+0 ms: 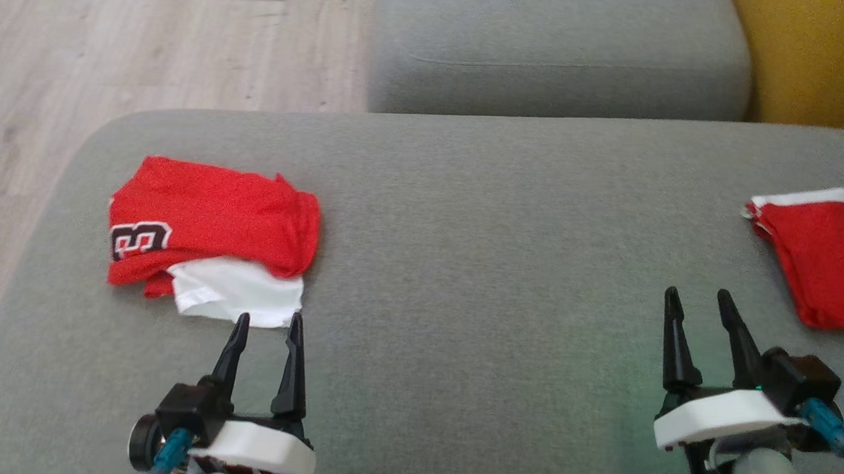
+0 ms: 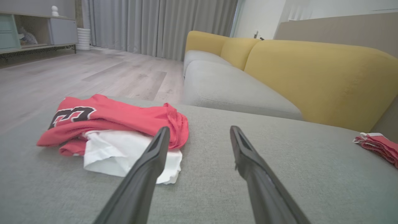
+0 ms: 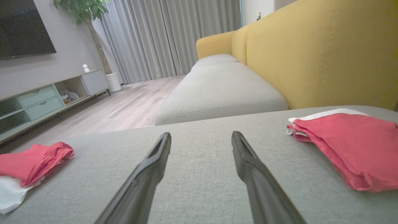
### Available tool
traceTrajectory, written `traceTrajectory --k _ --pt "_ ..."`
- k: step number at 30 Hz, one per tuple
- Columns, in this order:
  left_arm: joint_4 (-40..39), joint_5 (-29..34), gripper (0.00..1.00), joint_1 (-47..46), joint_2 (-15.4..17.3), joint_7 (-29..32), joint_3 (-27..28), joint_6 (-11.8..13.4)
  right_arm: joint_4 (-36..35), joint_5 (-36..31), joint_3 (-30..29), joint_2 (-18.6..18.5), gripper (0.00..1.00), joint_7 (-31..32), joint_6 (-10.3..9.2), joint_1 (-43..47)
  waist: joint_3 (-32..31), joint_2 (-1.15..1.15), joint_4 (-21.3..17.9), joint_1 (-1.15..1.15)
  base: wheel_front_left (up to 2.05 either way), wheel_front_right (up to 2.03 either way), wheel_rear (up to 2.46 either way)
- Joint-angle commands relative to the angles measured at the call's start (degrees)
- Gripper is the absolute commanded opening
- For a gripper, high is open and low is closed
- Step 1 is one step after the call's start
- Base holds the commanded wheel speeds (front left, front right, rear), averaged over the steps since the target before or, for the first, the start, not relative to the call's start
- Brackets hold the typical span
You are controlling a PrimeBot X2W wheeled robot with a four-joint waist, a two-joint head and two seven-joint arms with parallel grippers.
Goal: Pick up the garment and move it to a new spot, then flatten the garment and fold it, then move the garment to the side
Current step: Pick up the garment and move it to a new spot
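Left hand, fingers apart, beside garment

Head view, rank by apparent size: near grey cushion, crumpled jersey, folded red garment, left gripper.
1. near grey cushion
2. crumpled jersey
3. folded red garment and left gripper: look alike; the garment is cut off at the edge.

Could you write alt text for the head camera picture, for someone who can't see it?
A crumpled red and white shirt lies at the left of a grey sofa seat, a folded red garment at its right edge. Below, the left gripper and right gripper have their fingers open, holding nothing.
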Motion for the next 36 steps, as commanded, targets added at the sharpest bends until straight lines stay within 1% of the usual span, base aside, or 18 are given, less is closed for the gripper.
traceTrajectory --k 1,11,12,15,19,24,28,32,36 --pt "-1.8 -0.02 1.0 -2.44 0.18 -0.47 1.63 0.54 -2.12 0.18 1.52 -0.26 1.0 -0.77 -0.05 -0.58 -0.2 0.0 1.26 0.0 0.0 0.0 0.0" --pt "-1.17 1.53 1.0 -1.54 0.18 -0.47 2.94 0.09 -2.26 1.54 5.24 -0.26 1.0 -0.77 -0.05 1.05 -1.72 0.0 9.86 0.0 0.0 0.0 0.0" --pt "-1.08 1.75 1.0 -1.29 0.18 -0.47 3.21 -0.03 -2.37 1.97 6.04 -0.26 1.0 -0.77 -0.05 1.4 -2.07 0.0 11.38 0.0 0.0 0.0 0.0" --pt "-1.08 1.93 1.0 -1.02 0.18 -0.47 3.45 -0.14 -2.33 2.29 7.06 -0.26 1.0 -0.77 -0.05 1.86 -2.46 0.0 13.4 0.0 0.0 0.0 0.0" --pt "-1.1 2.2 1.0 -0.59 0.18 -0.47 3.8 -0.25 -2.41 2.55 8.03 -0.26 1.0 -0.77 -0.05 2.1 -2.67 0.0 15.17 0.0 0.0 0.0 0.0" --pt "-0.95 2.53 1.0 -0.44 0.18 -0.47 4.01 -0.5 -2.53 3.12 8.31 -0.26 1.0 -0.77 -0.05 2.29 -2.6 0.0 16.3 0.0 0.0 0.0 0.0" --pt "-0.88 2.72 1.0 -0.42 0.18 -0.47 4.27 -0.58 -2.47 3.38 8.75 -0.26 1.0 -0.77 -0.05 2.48 -2.41 0.0 16.48 0.0 0.0 0.0 0.0" --pt "-0.09 3.36 1.0 -1.1 0.24 -0.47 4.32 -1.02 -2.32 3.44 9.06 -0.26 1.0 -0.77 -0.05 2.3 -1.66 0.0 15.71 0.0 0.0 0.0 0.0" --pt "2.35 4.25 1.0 -4.13 0.89 -0.3 3.16 -2.36 -2.19 2.68 8.55 -0.26 1.0 -0.77 -0.05 1.58 0.6 0.0 14.07 0.0 0.0 0.0 0.0"
